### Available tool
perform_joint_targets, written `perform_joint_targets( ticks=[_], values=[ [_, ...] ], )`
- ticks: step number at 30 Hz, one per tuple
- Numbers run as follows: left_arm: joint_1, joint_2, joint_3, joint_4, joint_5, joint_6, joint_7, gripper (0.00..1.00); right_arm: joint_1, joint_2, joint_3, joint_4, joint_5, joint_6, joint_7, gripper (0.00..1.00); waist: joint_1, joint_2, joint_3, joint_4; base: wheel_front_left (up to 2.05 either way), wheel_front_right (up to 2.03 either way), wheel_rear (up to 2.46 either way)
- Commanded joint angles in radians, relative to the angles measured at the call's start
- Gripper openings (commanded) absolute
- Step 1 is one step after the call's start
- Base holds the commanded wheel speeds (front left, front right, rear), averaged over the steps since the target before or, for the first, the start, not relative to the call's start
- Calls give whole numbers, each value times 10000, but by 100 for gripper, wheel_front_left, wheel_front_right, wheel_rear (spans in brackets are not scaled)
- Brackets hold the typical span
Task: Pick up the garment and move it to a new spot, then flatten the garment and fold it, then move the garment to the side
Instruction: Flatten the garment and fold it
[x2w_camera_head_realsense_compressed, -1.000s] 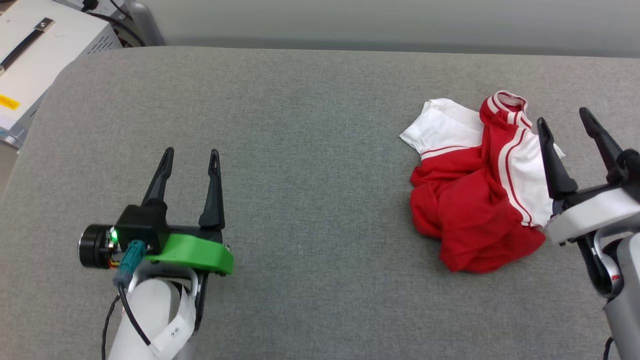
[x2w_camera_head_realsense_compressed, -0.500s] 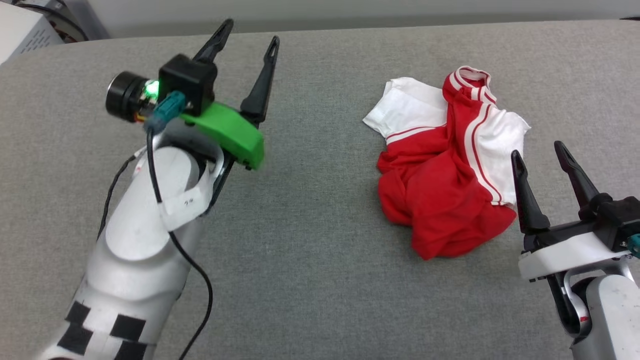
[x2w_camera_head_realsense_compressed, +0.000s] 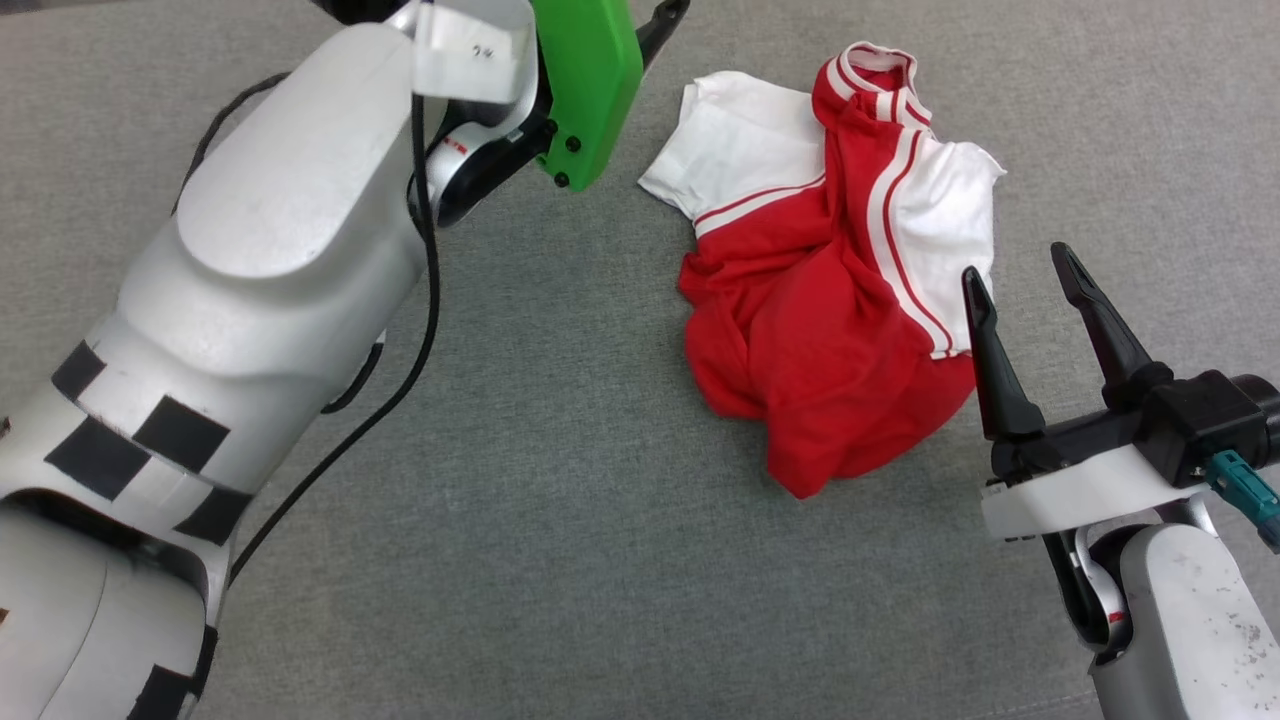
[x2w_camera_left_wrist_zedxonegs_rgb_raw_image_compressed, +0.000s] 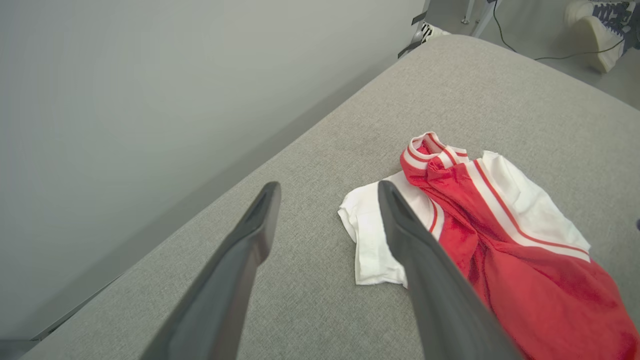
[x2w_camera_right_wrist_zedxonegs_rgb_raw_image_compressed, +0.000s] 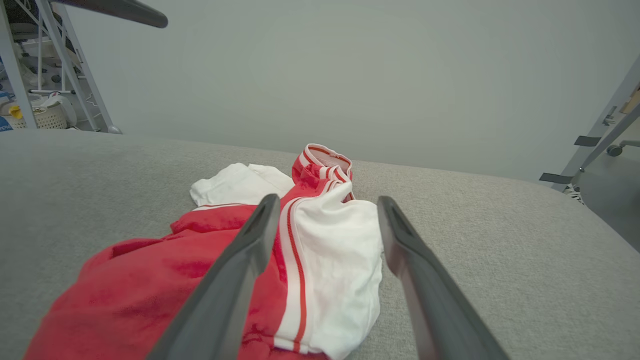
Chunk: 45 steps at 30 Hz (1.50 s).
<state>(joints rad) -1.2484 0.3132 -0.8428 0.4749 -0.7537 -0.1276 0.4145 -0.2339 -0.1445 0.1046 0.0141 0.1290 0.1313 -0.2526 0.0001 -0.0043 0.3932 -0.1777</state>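
Note:
The garment lies crumpled on the grey padded table, red body bunched, white sleeves and striped collar toward the far side. My left arm reaches forward, one dark finger near the garment's left sleeve. In the left wrist view my left gripper is open and empty above the table, beside the garment's white sleeve. My right gripper is open and empty at the garment's near right edge. In the right wrist view the right gripper frames the garment's right sleeve.
A plain grey wall runs behind the table. A metal rack and a pale basket stand off the table's far left. Pale shoes and a cable lie on the floor past the table's rounded end.
The head camera has tilted down and shifted. My left arm has swung forward and right toward the garment's left sleeve. My right gripper now sits nearer the hem. Both stay open.

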Motion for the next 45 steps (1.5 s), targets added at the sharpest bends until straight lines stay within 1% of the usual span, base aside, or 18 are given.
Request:
perform_joint_targets(
  ticks=[1, 6, 10, 14, 17, 18, 21, 23, 24, 25, 29, 31, 36, 39, 45],
  values=[
    [-400, 9, -304, 123, -315, -30, 392, 100, -190, 67, 59, -87, -117, -6, -91, 100, -1, 43, 727, -650, 0, 0, 0],
    [-1376, -85, -1678, 453, -1484, -30, 2089, 100, -467, 246, 226, -249, -197, -6, -91, 100, -1, 43, 1296, -1008, 0, 0, 0],
    [-1863, -121, -2653, 698, -2047, -30, 3032, 100, -678, 370, 339, -269, -195, -6, -91, 100, -1, 43, 1665, -1237, 0, 0, 0],
    [-2184, -125, -3543, 1163, -2255, -30, 3512, 100, -897, 483, 498, -263, -194, -6, -91, 100, -1, 43, 2016, -1442, 0, 0, 0],
    [-2279, -222, -4058, 1637, -1974, -30, 3670, 100, -1026, 557, 522, -260, -200, -6, -91, 100, -1, 43, 2260, -1497, 0, 0, 0],
    [-2030, -245, -4277, 2037, -1772, -30, 3963, 100, -1125, 625, 580, -230, -209, -6, -91, 100, -1, 43, 2398, -1583, 0, 0, 0],
    [-1648, -113, -4356, 1868, -1573, -30, 4571, 100, -1154, 667, 591, -195, -211, -6, -91, 100, -1, 43, 2424, -1606, 0, 0, 0],
    [-1423, 0, -4366, 1626, -1547, -30, 4767, 100, -1158, 684, 542, -185, -224, -6, -91, 100, -1, 43, 2412, -1576, 0, 0, 0],
    [-1356, 64, -4368, 1495, -1485, -30, 4813, 14, -1158, 690, 507, -180, -237, -6, -91, 100, -1, 43, 2384, -1541, 0, 0, 0],
    [-1319, 111, -4369, 1366, -1432, -30, 4802, 0, -1159, 693, 477, -179, -253, -6, -91, 100, -1, 43, 2341, -1489, 0, 0, 0],
    [-1429, 193, -4371, 993, -1455, -30, 4199, 0, -1127, 670, 415, -160, -310, -6, -91, 100, -1, 43, 2099, -1255, 0, 0, 0],
    [-1520, 184, -4372, 891, -1590, -30, 3620, 0, -1059, 629, 349, -135, -342, -6, -91, 100, -1, 43, 1874, -1057, 0, 0, 0],
    [-1655, 240, -4373, 674, -1882, -30, 1753, 0, -739, 482, 112, -17, -400, -6, -91, 100, -1, 43, 1086, -424, 0, 0, 0],
    [-1567, 381, -4373, 432, -2018, -30, 909, 0, -527, 386, -3, 50, -427, -6, -91, 100, -1, 43, 592, -16, 0, 0, 0],
    [-1116, 973, -4364, -100, -2220, -30, -550, 0, -46, 189, -171, 211, -473, -6, -91, 100, -1, 43, -369, 776, 0, 0, 0]
  ],
)
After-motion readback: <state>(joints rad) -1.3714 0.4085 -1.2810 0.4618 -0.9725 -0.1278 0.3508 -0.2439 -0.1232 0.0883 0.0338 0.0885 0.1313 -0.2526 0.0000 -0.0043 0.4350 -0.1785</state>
